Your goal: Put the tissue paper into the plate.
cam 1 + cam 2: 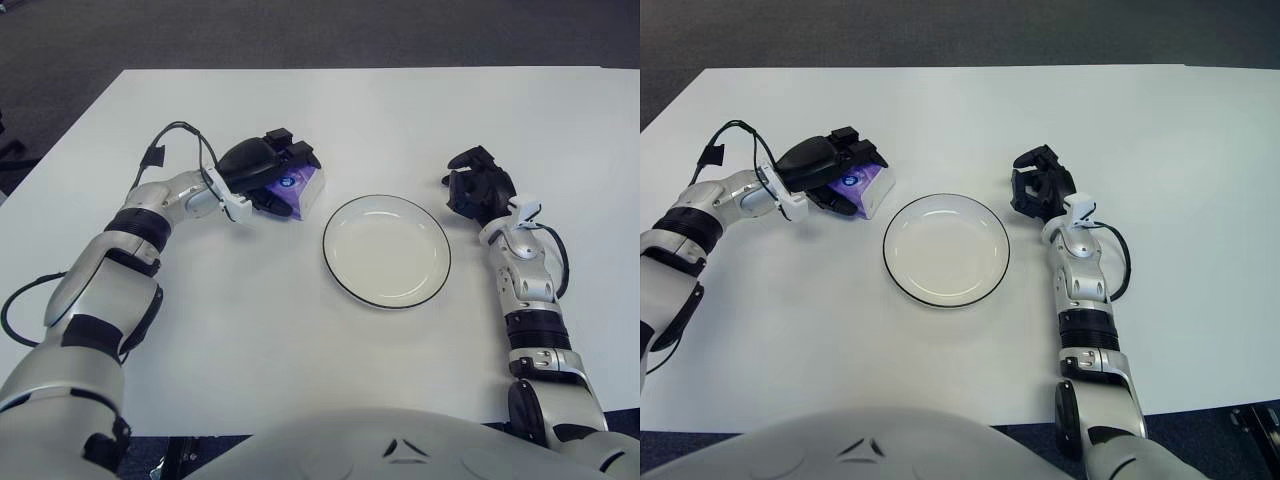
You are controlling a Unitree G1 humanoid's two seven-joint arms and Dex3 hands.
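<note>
tissue paper [300, 188] clasped under left hand [272, 176] (purple pack), just left of plate [386, 250]

Bare table [260, 290] around plate [386, 250]

Left hand [272, 172] gripping tissue pack [298, 188] left of plate [386, 250], right hand [477, 187] beside plate

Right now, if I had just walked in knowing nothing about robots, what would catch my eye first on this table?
Probably the robot's black left hand, closed over a small purple-and-white tissue pack on the left of the white table. Next, the empty round white plate with a thin black rim at the table's middle, just right of the pack. The black right hand shows to the right of the plate, holding nothing.
</note>
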